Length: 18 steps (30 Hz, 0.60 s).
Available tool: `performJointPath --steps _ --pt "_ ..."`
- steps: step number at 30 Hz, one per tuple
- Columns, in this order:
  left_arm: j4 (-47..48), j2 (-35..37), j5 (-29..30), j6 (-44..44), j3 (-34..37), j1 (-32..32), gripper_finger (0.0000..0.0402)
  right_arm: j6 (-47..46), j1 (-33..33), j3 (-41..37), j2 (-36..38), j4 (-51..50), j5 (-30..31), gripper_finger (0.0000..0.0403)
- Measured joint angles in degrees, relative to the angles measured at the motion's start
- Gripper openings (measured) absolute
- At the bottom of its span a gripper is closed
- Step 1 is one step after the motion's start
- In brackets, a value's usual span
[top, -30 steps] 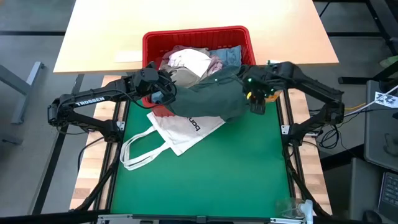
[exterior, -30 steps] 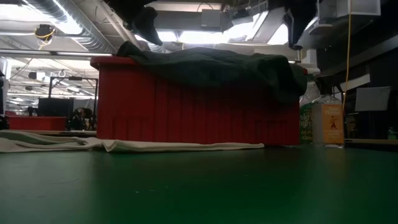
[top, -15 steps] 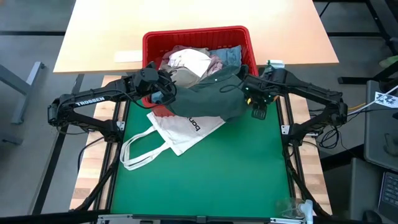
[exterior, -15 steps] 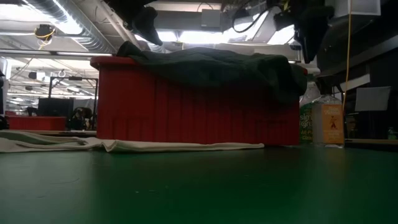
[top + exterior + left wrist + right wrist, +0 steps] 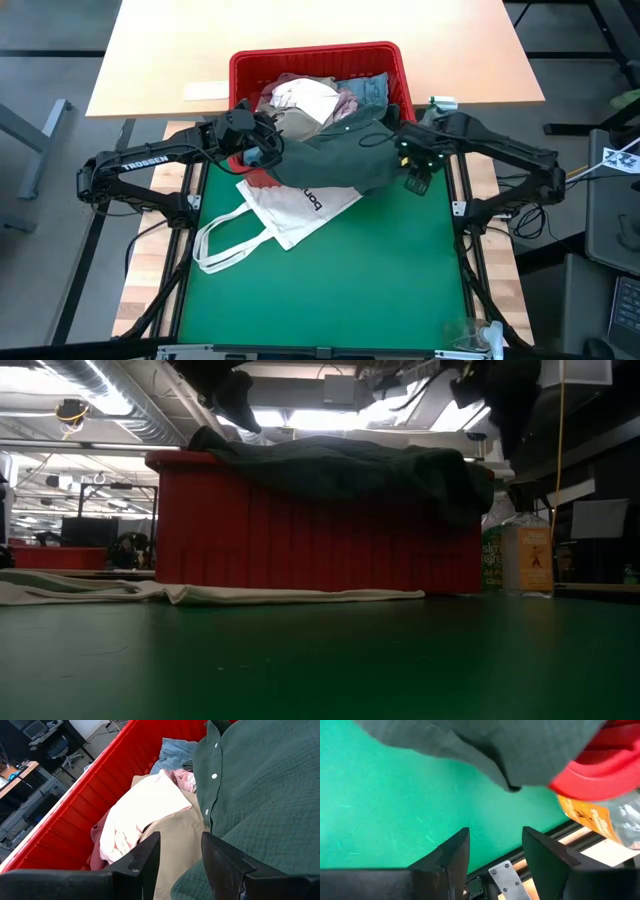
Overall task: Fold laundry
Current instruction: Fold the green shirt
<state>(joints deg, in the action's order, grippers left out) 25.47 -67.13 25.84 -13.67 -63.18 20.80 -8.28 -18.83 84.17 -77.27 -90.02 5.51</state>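
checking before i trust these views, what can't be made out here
- High view: most of the basket contents, covered by the dark green top.
- High view: tote bag lettering, partly under that top.
- Low view: everything inside the basket, behind its red wall.
- Right wrist view: bottle label, blurred and cut off.

Two dark jointed arms (white "TROSSEN" lettering on the left), green indicator lights.

Beyond the green table top (image 5: 330,270): a pale wooden desk (image 5: 315,40) on grey floor (image 5: 50,60), exposed ceiling ducts (image 5: 120,400) with bright lights overhead, dim desks (image 5: 15,775) and an office chair (image 5: 62,750) farther off.
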Motion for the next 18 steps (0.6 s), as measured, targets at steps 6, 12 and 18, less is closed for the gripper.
performJointPath --steps 6,12,18 --pt "0.0 0.0 0.0 0.0 0.0 0.0 0.0137 -9.4 0.0 -1.6 8.9 1.0 1.5 0.0182" --pt "0.0 0.0 0.0 0.0 0.0 0.0 0.0137 -15.5 0.1 -14.1 18.9 9.2 3.2 0.0182" --pt "0.0 0.0 0.0 0.0 0.0 0.0 0.0137 -17.3 0.0 -26.3 27.3 25.4 3.0 0.0182"
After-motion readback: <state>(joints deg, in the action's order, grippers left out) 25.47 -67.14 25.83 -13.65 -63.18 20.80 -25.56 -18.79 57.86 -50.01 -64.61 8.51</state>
